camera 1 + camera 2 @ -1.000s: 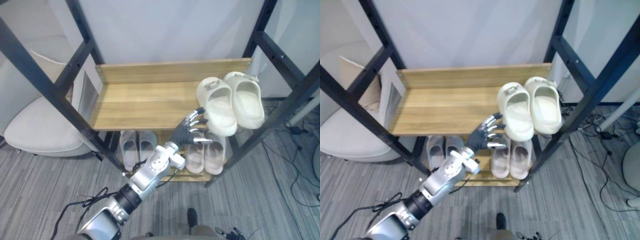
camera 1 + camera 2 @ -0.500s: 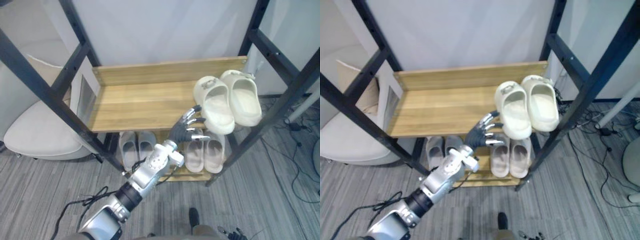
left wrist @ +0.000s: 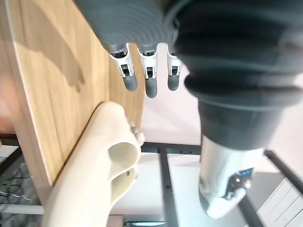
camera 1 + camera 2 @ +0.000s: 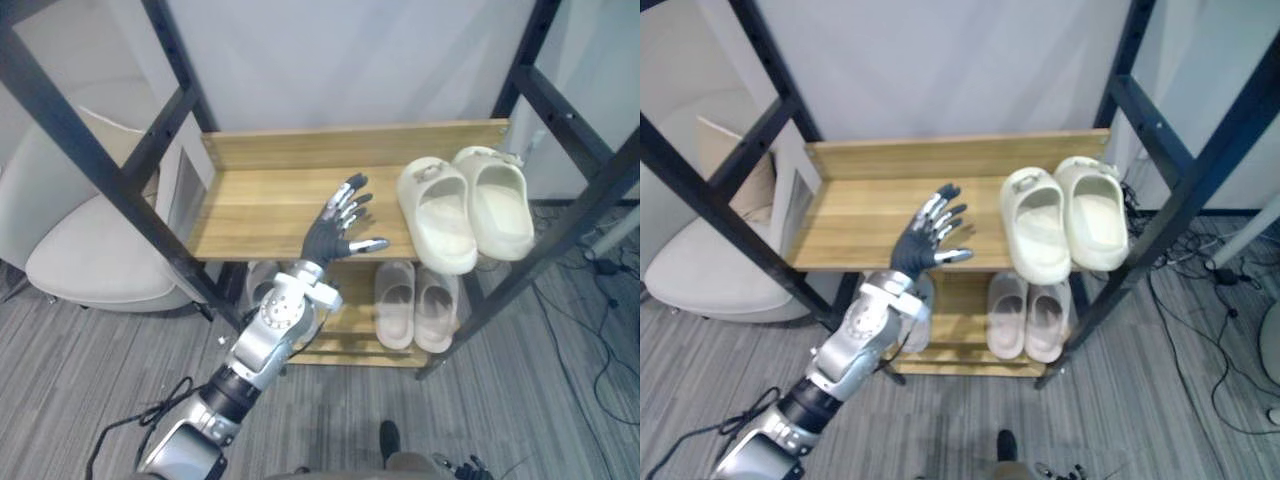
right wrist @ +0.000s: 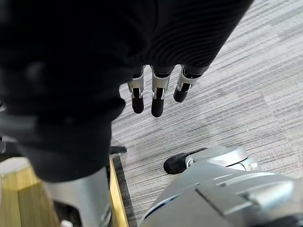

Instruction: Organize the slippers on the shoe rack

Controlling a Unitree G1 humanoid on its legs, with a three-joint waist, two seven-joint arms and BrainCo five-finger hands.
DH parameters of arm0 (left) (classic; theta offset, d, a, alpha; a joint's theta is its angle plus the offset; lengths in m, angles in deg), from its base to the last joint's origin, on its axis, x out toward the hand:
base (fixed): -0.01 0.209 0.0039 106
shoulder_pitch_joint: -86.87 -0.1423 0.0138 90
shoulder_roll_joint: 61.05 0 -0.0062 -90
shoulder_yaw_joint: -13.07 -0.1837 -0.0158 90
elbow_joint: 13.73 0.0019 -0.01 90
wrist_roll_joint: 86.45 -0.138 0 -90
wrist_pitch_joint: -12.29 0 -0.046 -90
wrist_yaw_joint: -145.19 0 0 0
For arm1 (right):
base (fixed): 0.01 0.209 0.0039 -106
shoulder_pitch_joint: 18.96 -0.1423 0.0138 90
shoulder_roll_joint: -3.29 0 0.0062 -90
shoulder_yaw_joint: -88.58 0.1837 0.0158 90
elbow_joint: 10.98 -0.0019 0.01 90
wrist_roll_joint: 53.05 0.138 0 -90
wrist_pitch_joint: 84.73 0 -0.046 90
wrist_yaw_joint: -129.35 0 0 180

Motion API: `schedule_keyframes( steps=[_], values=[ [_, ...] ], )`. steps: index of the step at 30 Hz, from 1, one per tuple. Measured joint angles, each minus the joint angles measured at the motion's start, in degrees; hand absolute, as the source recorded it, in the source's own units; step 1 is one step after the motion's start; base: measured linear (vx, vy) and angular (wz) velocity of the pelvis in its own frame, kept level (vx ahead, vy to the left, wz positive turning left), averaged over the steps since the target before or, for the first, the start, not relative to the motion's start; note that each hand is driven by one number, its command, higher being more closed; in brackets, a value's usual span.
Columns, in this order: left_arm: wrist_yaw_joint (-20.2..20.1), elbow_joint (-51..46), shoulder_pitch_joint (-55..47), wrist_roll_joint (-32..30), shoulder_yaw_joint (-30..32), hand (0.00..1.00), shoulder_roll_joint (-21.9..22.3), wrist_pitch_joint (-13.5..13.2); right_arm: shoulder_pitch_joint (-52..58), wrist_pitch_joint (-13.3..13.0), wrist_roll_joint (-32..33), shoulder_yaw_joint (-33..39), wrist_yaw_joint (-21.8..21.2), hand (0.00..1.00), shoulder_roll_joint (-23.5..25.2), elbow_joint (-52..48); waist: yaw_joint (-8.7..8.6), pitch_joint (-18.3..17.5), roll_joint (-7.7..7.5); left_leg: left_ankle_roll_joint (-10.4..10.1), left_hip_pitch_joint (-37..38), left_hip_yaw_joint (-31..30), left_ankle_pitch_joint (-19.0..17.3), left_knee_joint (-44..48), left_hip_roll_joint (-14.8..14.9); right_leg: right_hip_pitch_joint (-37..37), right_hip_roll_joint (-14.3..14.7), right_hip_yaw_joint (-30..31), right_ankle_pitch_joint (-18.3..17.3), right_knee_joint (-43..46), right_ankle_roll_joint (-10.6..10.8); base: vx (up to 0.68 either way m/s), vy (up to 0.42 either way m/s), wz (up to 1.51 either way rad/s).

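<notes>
A pair of cream slippers lies heels-forward at the right end of the wooden top shelf, the left one's heel over the front edge. My left hand hovers open over the shelf's front middle, fingers spread, a short gap to the left of the pair. Its wrist view shows its straight fingers above the wood, with the cream slipper beside them. On the lower shelf rest a beige pair and a grey pair partly behind my forearm. My right hand hangs open over the floor.
Black metal posts frame the rack on both sides, and a slanted bar crosses near the cream pair. A white chair stands to the left of the rack. The top shelf's left half is bare wood.
My left hand has drawn back from the cream slipper's heel, rising and shifting left to the shelf's middle. The slippers stay in place. The camera has shifted slightly.
</notes>
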Motion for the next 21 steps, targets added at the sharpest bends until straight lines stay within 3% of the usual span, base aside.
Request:
schedule_keyframes(
  steps=[10,16,21],
  values=[
    [-7.7,-1.1,-16.5,4.4,-1.0,0.0,-5.6,0.2,0.0,0.3,-0.1,-2.3,-1.0,0.0,-1.2,0.2,0.52,0.1,-0.13,0.0,0.0,0.0,0.0,0.0,0.3,0.0,0.2,0.0,-0.1,0.0,-0.2,0.0,0.0,0.0],
    [-10.4,17.8,-20.5,1.3,0.2,0.0,-5.2,2.0,-0.5,0.4,-0.2,-2.6,-1.8,0.0,-1.7,0.4,0.69,0.3,-0.88,-0.2,-0.1,0.0,-0.2,0.2,0.8,0.0,0.9,0.1,-0.4,0.0,-0.5,0.0,-0.011,-0.01],
    [-8.9,38.4,-19.7,-6.3,8.9,0.0,-2.0,2.7,-1.4,0.5,-0.2,-2.7,-1.8,0.0,-1.8,2.3,0.85,0.0,-2.18,-0.6,0.0,0.3,-0.4,0.3,1.7,-0.1,1.9,0.4,-0.7,0.0,-1.0,0.01,-0.028,-0.03]
  ],
)
